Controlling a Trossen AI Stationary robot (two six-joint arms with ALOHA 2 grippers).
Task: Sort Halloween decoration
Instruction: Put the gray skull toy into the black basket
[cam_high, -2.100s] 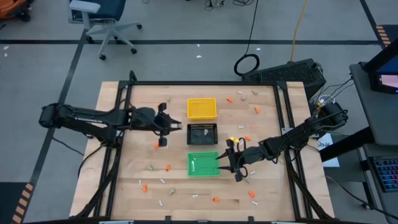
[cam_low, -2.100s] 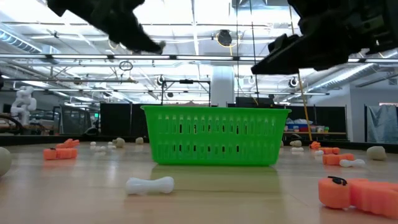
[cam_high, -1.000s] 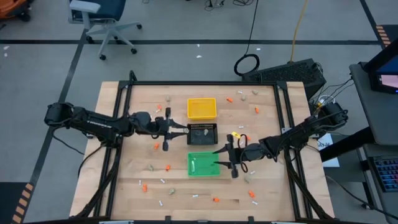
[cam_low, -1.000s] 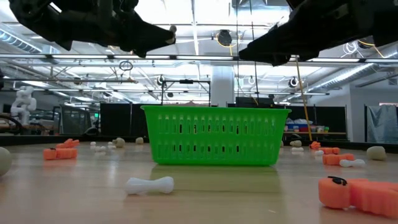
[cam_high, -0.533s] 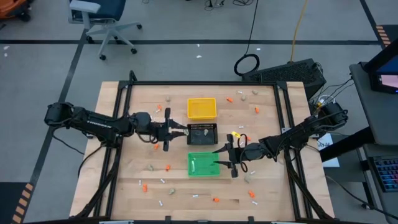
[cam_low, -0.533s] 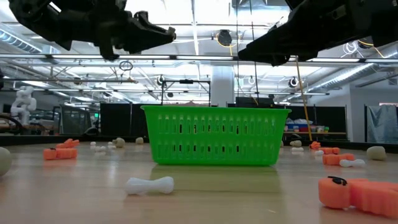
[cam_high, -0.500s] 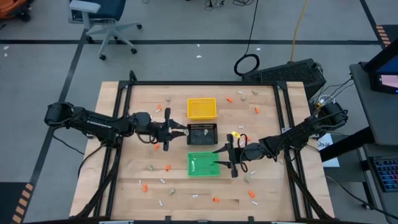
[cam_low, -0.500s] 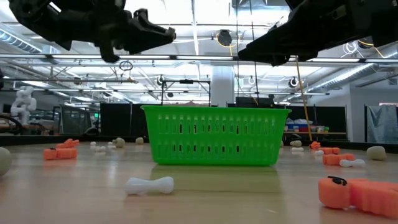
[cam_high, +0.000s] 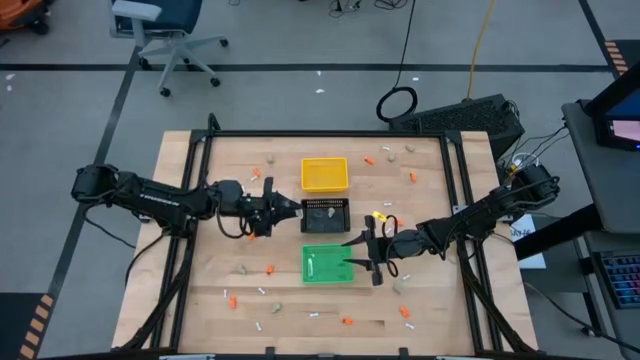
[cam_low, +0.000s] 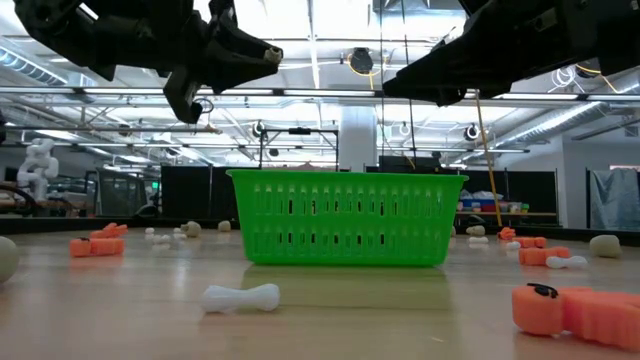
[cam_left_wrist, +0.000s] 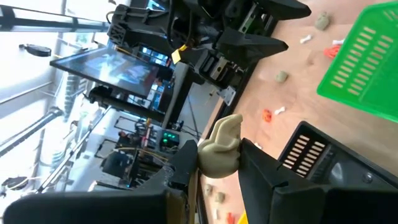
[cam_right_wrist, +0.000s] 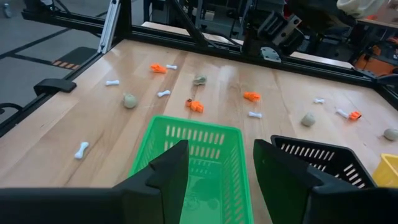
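Since a moment ago the left tool (cam_high: 285, 209) has rolled at the wrist beside the black tray (cam_high: 325, 214); the right tool (cam_high: 352, 253) hasn't budged, jaws parted and empty over the green tray (cam_high: 326, 264)'s edge. The left one is pinched on a beige-grey lump (cam_left_wrist: 220, 148), clear in its wrist view but only just visible from overhead. The low view cuts both arms off at the top. Orange bits (cam_low: 99, 242), white sticks (cam_low: 241, 297) and more lumps (cam_right_wrist: 129, 100) lie scattered on the wooden bench (cam_high: 200, 280). A yellow tray (cam_high: 324, 174) sits farther back, with an office chair (cam_high: 165, 35) on the grey floor beyond.
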